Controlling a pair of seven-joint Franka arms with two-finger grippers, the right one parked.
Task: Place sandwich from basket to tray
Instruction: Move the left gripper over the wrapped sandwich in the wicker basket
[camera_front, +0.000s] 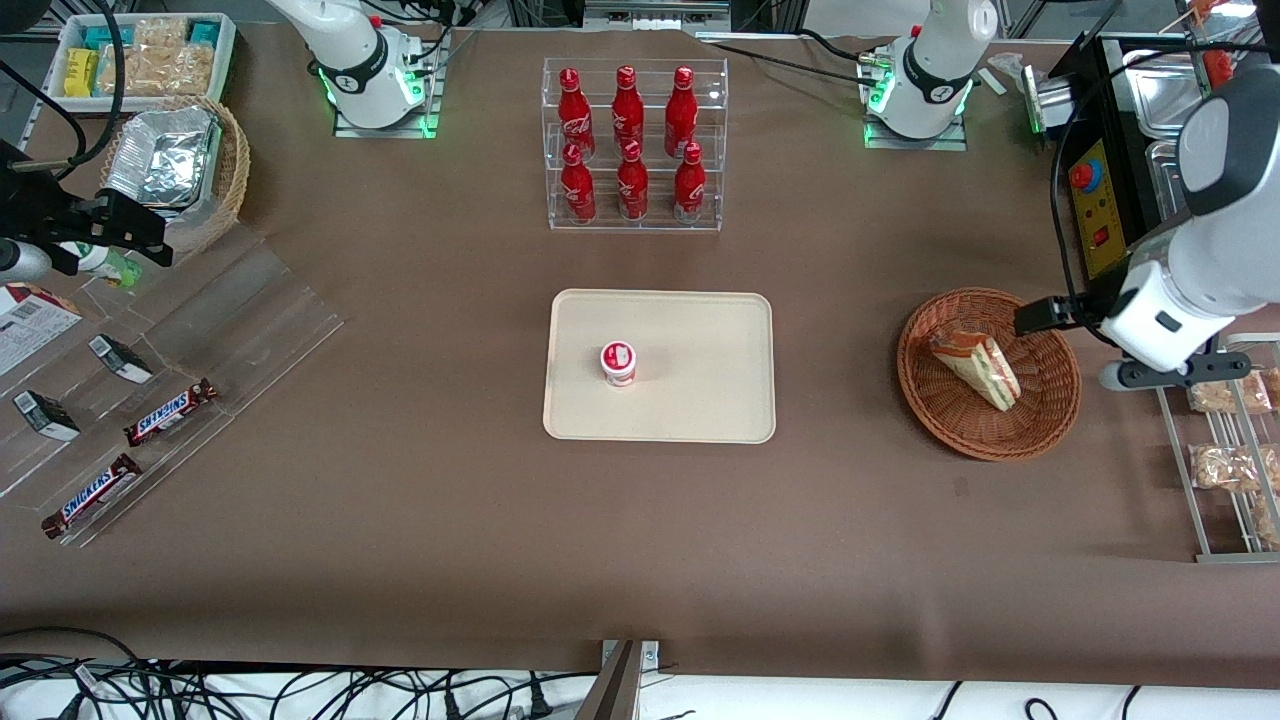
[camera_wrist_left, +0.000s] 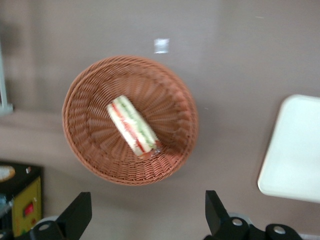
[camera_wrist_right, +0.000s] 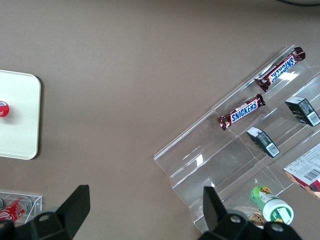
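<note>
Brown paper-covered table (camera_front: 420, 480) is taking up pretty much the whole scene here. The sandwich (camera_front: 976, 368) is sitting in the reddish wicker basket (camera_front: 945, 425) toward the working arm's end, lying on its side with the striped filling edge showing. The left gripper (camera_wrist_left: 145, 220) is hanging above the table just beside the basket's rim, fingers (camera_wrist_left: 77, 216) spread wide apart and gripping nothing. The cream tray (camera_front: 700, 400) is lying mid-table, well apart from the basket, and a small red-and-white cup (camera_front: 618, 363) is standing on it. A clear rack of red bottles (camera_front: 630, 140) is standing farther from the front camera than the tray.
</note>
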